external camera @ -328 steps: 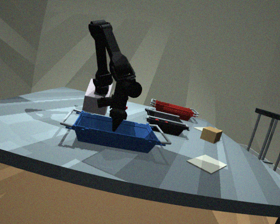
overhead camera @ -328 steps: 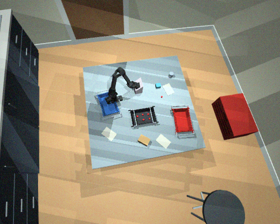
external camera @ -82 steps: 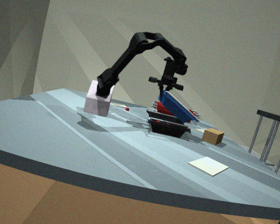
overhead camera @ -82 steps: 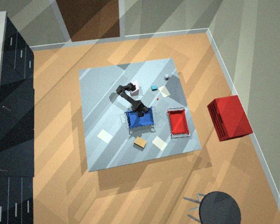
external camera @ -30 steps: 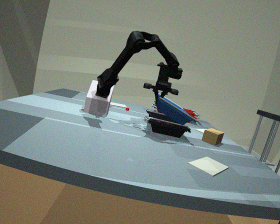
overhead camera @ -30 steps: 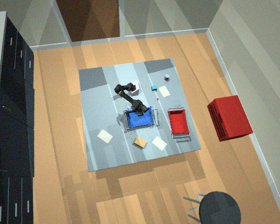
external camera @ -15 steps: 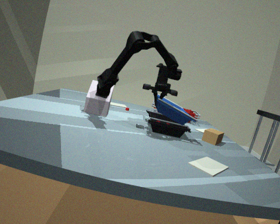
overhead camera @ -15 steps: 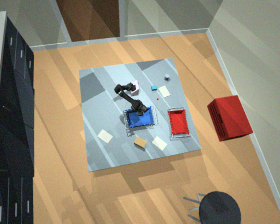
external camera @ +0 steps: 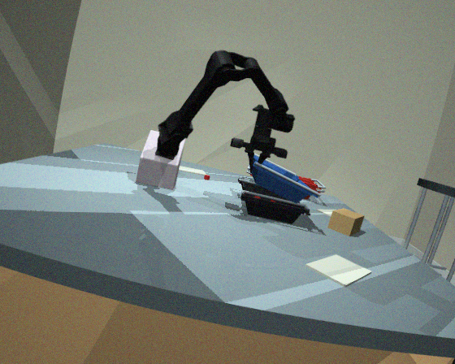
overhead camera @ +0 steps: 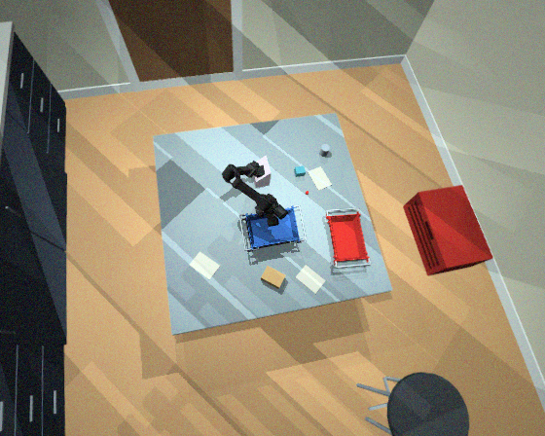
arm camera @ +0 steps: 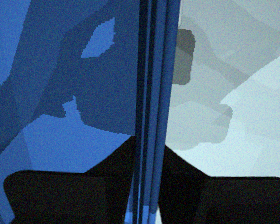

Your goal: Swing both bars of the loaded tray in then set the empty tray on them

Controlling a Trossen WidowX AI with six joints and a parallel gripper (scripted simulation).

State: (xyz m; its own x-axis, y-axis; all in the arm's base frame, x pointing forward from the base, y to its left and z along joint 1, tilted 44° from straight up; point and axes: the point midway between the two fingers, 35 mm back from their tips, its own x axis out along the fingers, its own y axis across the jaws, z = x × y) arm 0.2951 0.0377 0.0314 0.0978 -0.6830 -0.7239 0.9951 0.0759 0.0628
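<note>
- Table (overhead camera: 192, 304) (external camera: 168, 252): black tray (external camera: 271, 209) stands on it; bar positions cannot be confirmed.
- Blue tray (overhead camera: 279, 236) (external camera: 275, 180) (arm camera: 41, 145): above black tray, tilted, far side low. Pick-up done; level seating and release remain.
- Red tray (overhead camera: 349, 238) (external camera: 308, 183): apart, to one side; open table lies between.
- Hand (overhead camera: 273, 221) (external camera: 255, 164) (arm camera: 142, 141): gripping blue tray by its wall on the arm-base side. Judgement: lower this edge until level; verify bar support before opening.
- Tan block (overhead camera: 273, 276) (external camera: 345, 222): beyond the low edge, clear of it; limits travel that way.
</note>
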